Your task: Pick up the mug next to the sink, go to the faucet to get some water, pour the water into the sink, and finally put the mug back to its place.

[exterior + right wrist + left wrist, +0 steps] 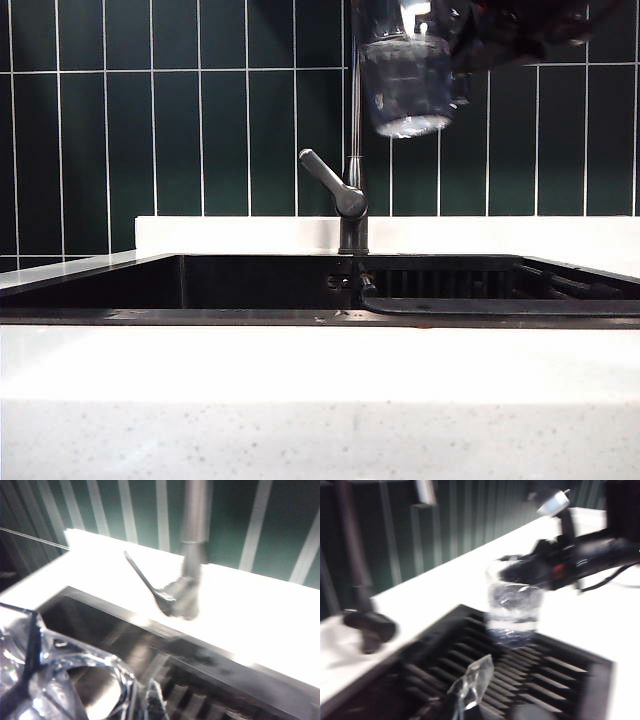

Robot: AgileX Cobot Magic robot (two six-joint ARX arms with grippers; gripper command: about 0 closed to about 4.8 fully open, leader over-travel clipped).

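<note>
My right hand [520, 575] gripped the mug [405, 85] high above the sink [250, 285] (beside the faucet [345, 195]); my left hand [470, 695] was clenched empty.

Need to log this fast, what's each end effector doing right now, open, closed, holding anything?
Left end effector: closed, empty, over the sink rack.
Right end effector: closed on the mug, high beside the faucet.
</note>
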